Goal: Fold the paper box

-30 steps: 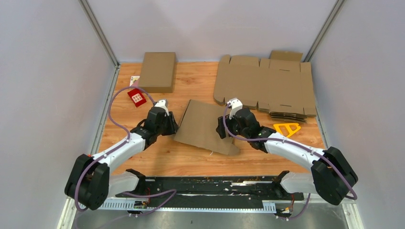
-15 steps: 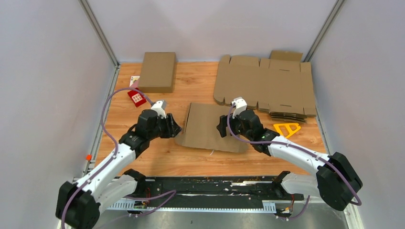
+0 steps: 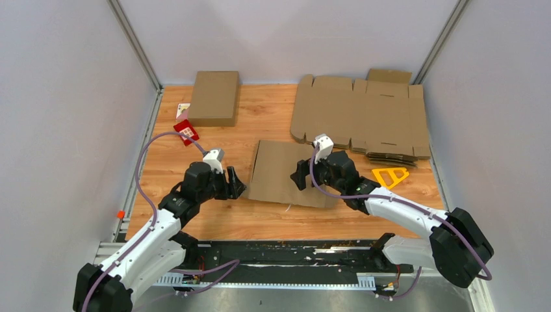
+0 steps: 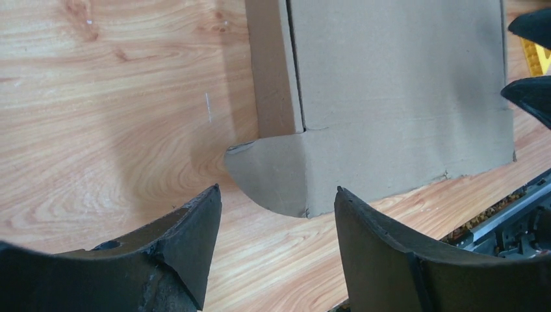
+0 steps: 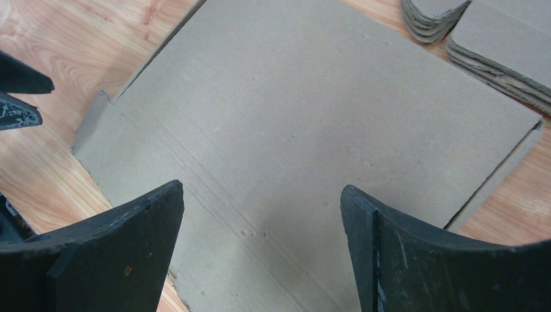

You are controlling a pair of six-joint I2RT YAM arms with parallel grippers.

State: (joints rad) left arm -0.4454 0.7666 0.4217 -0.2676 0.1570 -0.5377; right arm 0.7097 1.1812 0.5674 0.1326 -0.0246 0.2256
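The paper box (image 3: pixel 286 174) is plain brown cardboard, matching the pile of blanks (image 3: pixel 360 114). The table (image 3: pixel 260 110) shows orange-tan wood grain. A red card (image 3: pixel 186 132) carries a white grid; the triangle (image 3: pixel 388 171) is yellow. Cables (image 3: pixel 138 184) are purple.

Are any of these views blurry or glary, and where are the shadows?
Top external: sharp, evenly lit, no glare. Left wrist: a soft shadow falls on the table left of the paper box. Right wrist: the box is crisp, the near fingers loom large and dark.
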